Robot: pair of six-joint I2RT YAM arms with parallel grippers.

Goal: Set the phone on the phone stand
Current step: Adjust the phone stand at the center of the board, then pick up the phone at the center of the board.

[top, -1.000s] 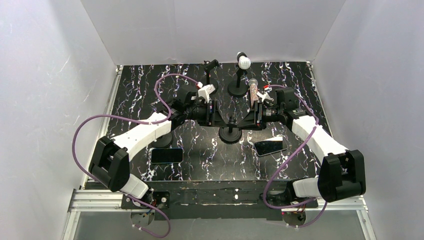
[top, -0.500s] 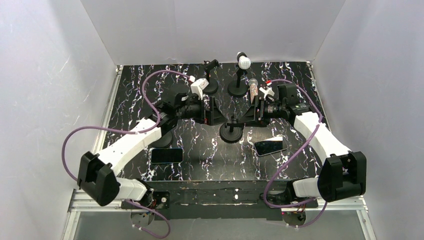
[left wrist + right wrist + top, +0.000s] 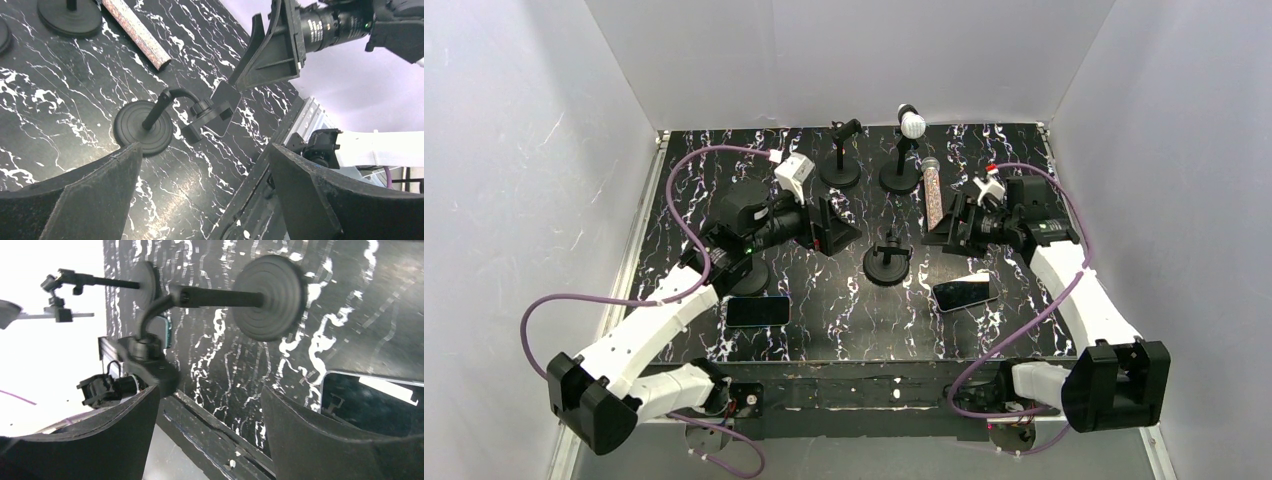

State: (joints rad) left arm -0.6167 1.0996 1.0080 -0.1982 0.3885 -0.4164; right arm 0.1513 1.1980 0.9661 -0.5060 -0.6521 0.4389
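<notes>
The black phone stand [image 3: 887, 262] stands mid-table on a round base, with a bent neck and an empty holder head [image 3: 202, 112]. One dark phone [image 3: 965, 293] lies flat to its right front and also shows in the right wrist view [image 3: 372, 405]. A second phone [image 3: 758, 311] lies flat at the left front. My left gripper [image 3: 842, 232] hovers left of the stand, open and empty; the left wrist view shows its wide-apart fingers [image 3: 75, 200]. My right gripper [image 3: 936, 236] hovers right of the stand, also open and empty.
Two more black stands [image 3: 840, 165] [image 3: 901, 175] stand at the back, the right one topped by a white ball [image 3: 911, 123]. A pink glittery tube [image 3: 933, 190] lies beside the right gripper. White walls enclose the table on three sides.
Both grippers have opened and drawn away from the phone stand, the left arm back to the left, the right arm back to the right. The stand and both phones have stayed put.
</notes>
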